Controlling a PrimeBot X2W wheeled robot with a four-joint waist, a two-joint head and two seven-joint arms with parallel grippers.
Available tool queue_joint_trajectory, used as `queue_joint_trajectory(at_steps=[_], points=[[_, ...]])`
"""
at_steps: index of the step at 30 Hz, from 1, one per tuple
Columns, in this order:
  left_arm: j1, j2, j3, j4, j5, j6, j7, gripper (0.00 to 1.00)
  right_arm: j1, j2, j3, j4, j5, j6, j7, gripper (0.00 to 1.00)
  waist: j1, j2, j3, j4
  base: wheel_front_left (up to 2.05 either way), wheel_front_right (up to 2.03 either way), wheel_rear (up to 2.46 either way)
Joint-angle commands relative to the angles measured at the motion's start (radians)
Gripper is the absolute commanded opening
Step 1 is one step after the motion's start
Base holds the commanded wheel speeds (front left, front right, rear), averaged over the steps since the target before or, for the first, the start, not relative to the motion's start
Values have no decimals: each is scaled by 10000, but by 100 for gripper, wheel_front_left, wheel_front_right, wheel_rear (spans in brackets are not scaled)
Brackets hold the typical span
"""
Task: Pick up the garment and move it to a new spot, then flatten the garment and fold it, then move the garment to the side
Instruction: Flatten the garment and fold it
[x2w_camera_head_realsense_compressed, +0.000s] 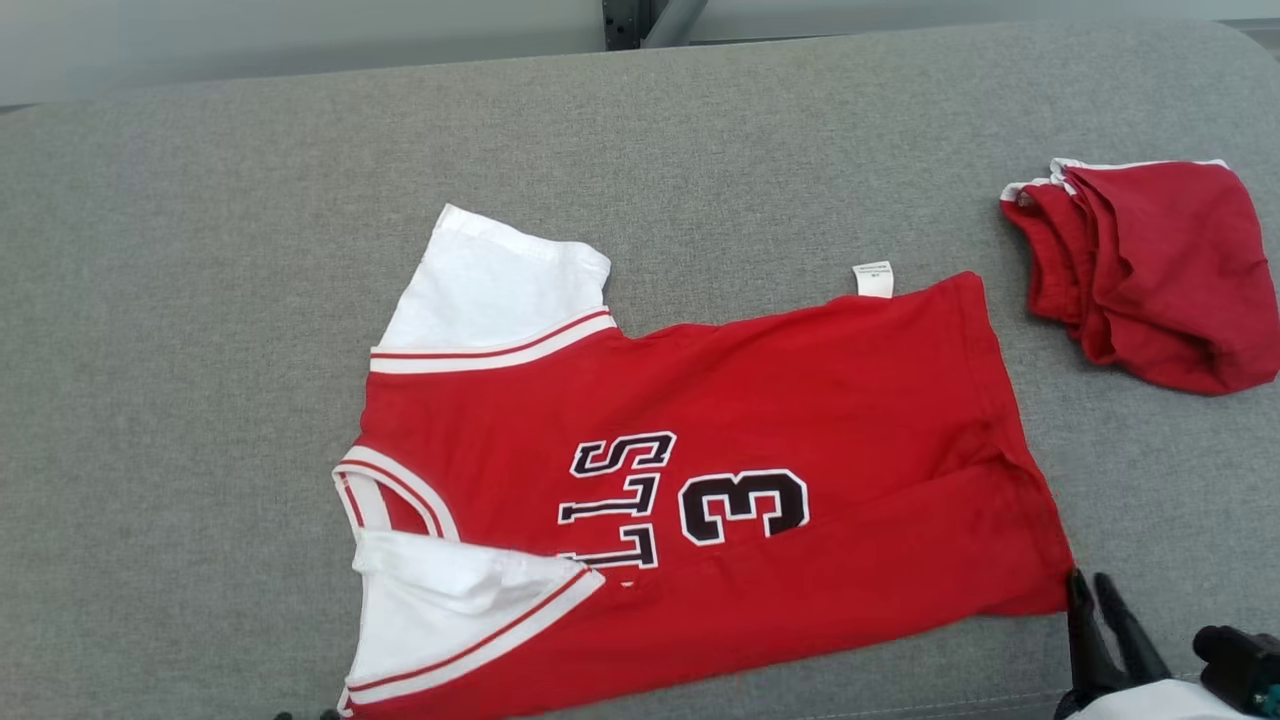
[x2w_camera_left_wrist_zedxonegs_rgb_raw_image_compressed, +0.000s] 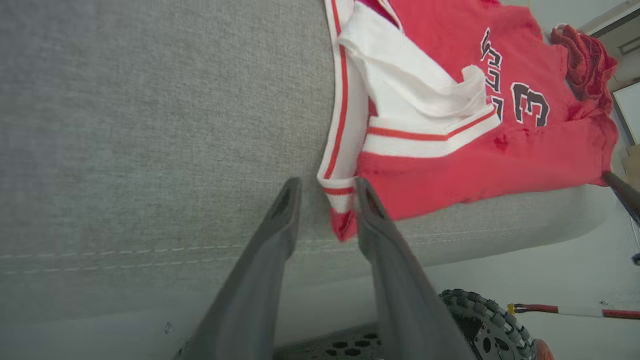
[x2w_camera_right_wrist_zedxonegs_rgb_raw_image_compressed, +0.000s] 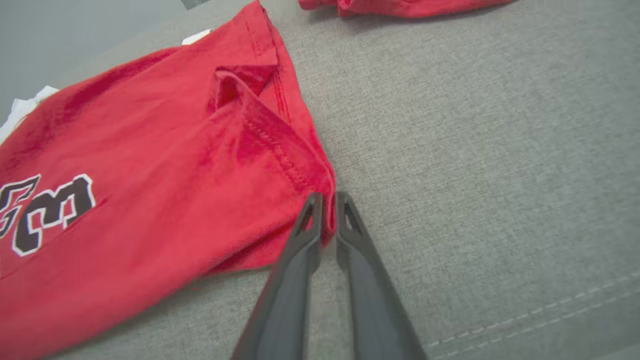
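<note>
Dark fingers (x2w_camera_left_wrist_zedxonegs_rgb_raw_image_compressed: 250, 280) of the left gripper (x2w_camera_left_wrist_zedxonegs_rgb_raw_image_compressed: 327, 189) stand apart at the bottom of the left wrist view, holding nothing. The striped lower corner of a red jersey (x2w_camera_left_wrist_zedxonegs_rgb_raw_image_compressed: 475, 160) lies near the front edge of the grey fabric-covered bench (x2w_camera_left_wrist_zedxonegs_rgb_raw_image_compressed: 125, 125) between their tips, just beside the right-hand one.

In the head view the jersey (x2w_camera_head_realsense_compressed: 800, 400) lies spread sideways across the centre and lower half of the frame, collar toward the left and hem toward the right. It is red with white short sleeves, red-striped white trim, and black white-edged lettering beside a large number 3. One sleeve lies flat toward the upper left. The other is folded in over the chest at the lower left. A small white care label (x2w_camera_head_realsense_compressed: 873, 279) pokes out along the jersey's upper edge.

At the lower right of the head view, the right gripper (x2w_camera_head_realsense_compressed: 1090, 590) meets the jersey's bottom hem corner. The right wrist view shows its fingers (x2w_camera_right_wrist_zedxonegs_rgb_raw_image_compressed: 285, 280) drawn nearly together, with the red hem corner pinched between the tips and a tucked fold in the hem just above them.

A second, crumpled red garment (x2w_camera_head_realsense_compressed: 1150, 270) with white trim sits apart at the upper right of the head view.
</note>
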Motion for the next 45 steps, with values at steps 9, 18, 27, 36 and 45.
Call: queue_joint_trajectory(at_steps=[9,18,27,36,45], points=[[-596,867,1084,-706,-612,71,-1,100,622,8,-351,-2315,102,-15,24,100,0,-1,163,-48,0,0,0],[-3858,2707,2116,-1861,-1401,3,2155,100,-178,13,1008,-3314,-533,-15,538,100,0,-1,973,-349,0,0,0],[-8407,2946,900,-802,-1909,-6,6529,100,-1077,12,1867,-3173,-907,-15,254,100,0,-1,2182,-965,0,0,0],[-10563,2613,-435,233,-797,-8,7762,100,-1362,14,2408,-3122,-992,-15,-138,100,0,-1,2986,-1620,0,0,0],[-11831,2364,-1155,1085,-279,-7,7904,100,-1523,14,2853,-2846,-802,-15,-742,100,0,-1,3703,-2155,0,0,0]])
